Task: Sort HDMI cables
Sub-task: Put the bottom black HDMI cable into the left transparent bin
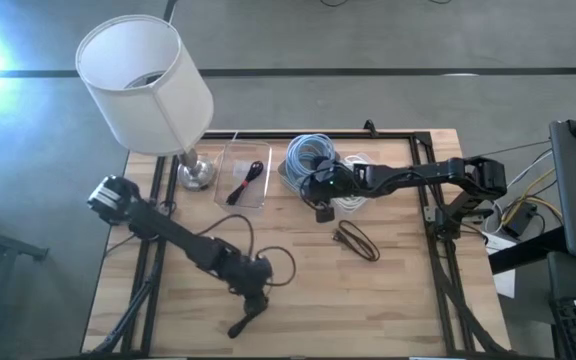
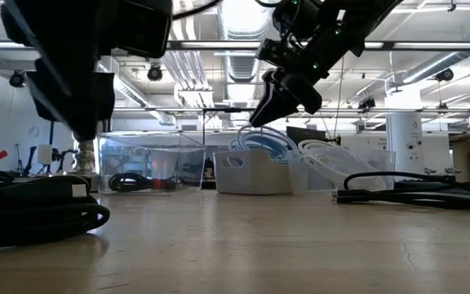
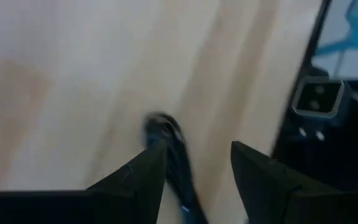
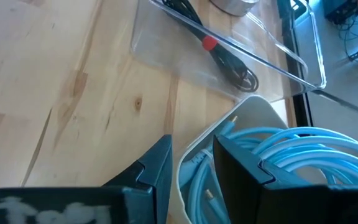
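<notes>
Far left of table: white-shaded lamp (image 1: 145, 83) standing on its metal base at the back edge.

Front left: left gripper (image 1: 245, 322) low over the table near the front edge, fingers (image 3: 143, 180) spread, a black cable (image 3: 169, 149) lying between them on the wood (image 3: 73, 93). In the low view, same black cable (image 2: 31, 214) resting on the tabletop in the near left foreground.

Just right of the lamp base: clear tub (image 1: 242, 172) holding one thin black tied bundle (image 1: 245, 184); red tie visible on it in the right wrist view (image 4: 209, 43).

Centre back: white tub (image 2: 251, 171) holding light blue coils (image 1: 310, 155), piled above the rim. Right gripper (image 1: 324, 209) raised over the near rim of this tub; fingers (image 4: 157, 168) parted by a narrow gap, nothing pinched between them. Tub rim (image 4: 229, 124) and blue coils (image 4: 303, 155) directly beneath the fingers.

Just right of the blue coils: white coils (image 1: 353, 200) in a further clear tub (image 2: 357, 167), partly hidden under the right arm.

Right of centre, on bare wood: loose black bundle (image 1: 357, 240), apart from all tubs, in front of the white coils.
</notes>
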